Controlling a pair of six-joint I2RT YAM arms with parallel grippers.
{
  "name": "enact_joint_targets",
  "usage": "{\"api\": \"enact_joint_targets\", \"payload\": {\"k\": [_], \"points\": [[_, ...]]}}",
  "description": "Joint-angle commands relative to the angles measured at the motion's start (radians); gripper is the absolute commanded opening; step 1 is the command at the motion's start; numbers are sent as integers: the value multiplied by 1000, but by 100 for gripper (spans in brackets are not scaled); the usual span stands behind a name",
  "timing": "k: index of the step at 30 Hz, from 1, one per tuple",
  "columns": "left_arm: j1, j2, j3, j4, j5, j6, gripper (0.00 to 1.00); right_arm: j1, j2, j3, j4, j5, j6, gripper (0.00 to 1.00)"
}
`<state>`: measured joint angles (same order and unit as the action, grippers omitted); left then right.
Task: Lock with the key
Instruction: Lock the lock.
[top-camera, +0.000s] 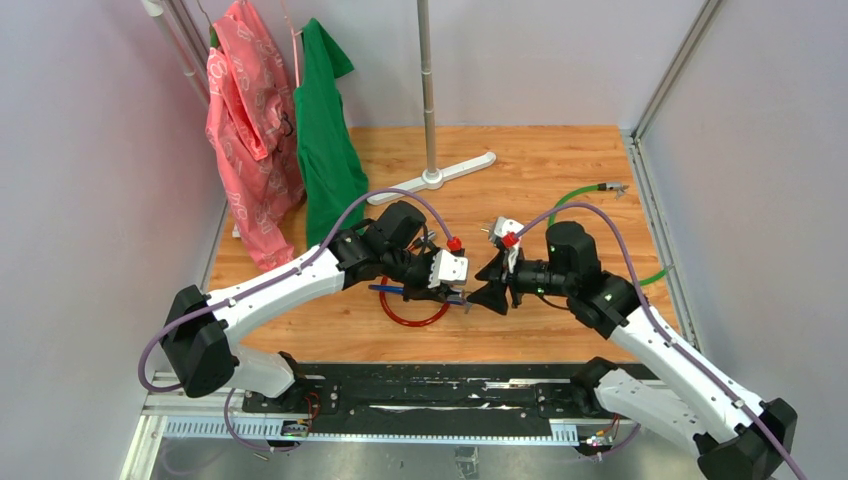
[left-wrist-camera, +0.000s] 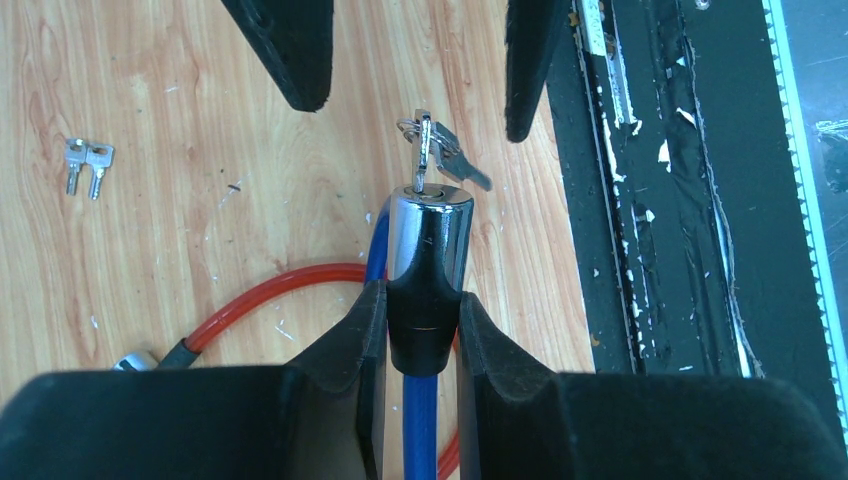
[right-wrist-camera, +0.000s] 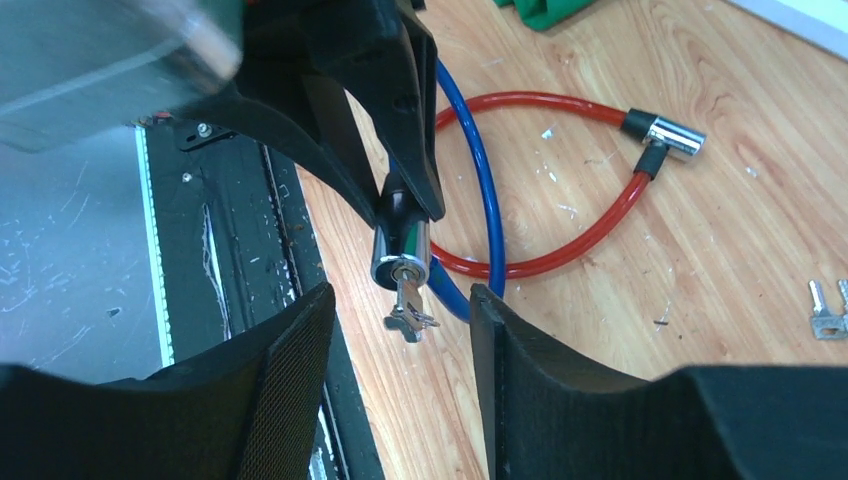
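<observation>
My left gripper (left-wrist-camera: 422, 310) is shut on the black neck of a chrome lock cylinder (left-wrist-camera: 430, 240) at the end of a blue cable (left-wrist-camera: 420, 420), holding it above the wood. The key (left-wrist-camera: 424, 150) sticks in the cylinder's keyhole, and a second key hangs from its ring. In the right wrist view the key (right-wrist-camera: 405, 300) points toward me between the two fingers of my right gripper (right-wrist-camera: 402, 292), which stands open with a gap on each side. From above, both grippers meet tip to tip: left gripper (top-camera: 462, 290), right gripper (top-camera: 490, 290).
A red cable loop (right-wrist-camera: 590, 240) with a chrome end (right-wrist-camera: 675, 138) lies under the blue cable. Two spare keys (left-wrist-camera: 87, 163) lie on the wood. A green cable (top-camera: 575, 195), a stand pole (top-camera: 430, 100) and hanging clothes (top-camera: 250, 130) are behind. The black rail (top-camera: 420, 385) runs along the near edge.
</observation>
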<state>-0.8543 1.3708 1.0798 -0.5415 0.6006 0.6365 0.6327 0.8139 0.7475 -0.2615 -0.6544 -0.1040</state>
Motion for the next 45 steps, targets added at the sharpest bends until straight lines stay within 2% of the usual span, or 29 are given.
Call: {"api": "enact_joint_targets", "payload": {"k": [1,5,12,17,20,21,23,27,33,45], "points": [[8,22,-25,-79,-65,3,0,13,22,-26,-13,36,-22,54],[8,25,-19,-76,-63,-1,0,34,61,-11,-19,67,-64,52],[8,26,-23,-80,-62,-1,0,37,85,-11,-39,87,-114,37],[8,30,-23,-75,-63,-1,0,45,85,-13,-38,77,-131,21],[8,29,-22,-75,-62,-2,0,68,72,-19,-31,93,-179,3],[8,30,-21,-74,-63,-2,0,81,59,-26,-17,103,-211,0],[8,29,-23,-74,-63,-2,0,115,22,-54,9,138,-309,0],[8,28,-26,-70,-61,-14,0,219,-68,-140,93,300,-582,0],[8,31,-23,-67,-45,-51,0,276,-101,-171,156,435,-927,0],[8,30,-21,-72,-53,-40,0,332,-71,-166,97,432,-1184,0]]}}
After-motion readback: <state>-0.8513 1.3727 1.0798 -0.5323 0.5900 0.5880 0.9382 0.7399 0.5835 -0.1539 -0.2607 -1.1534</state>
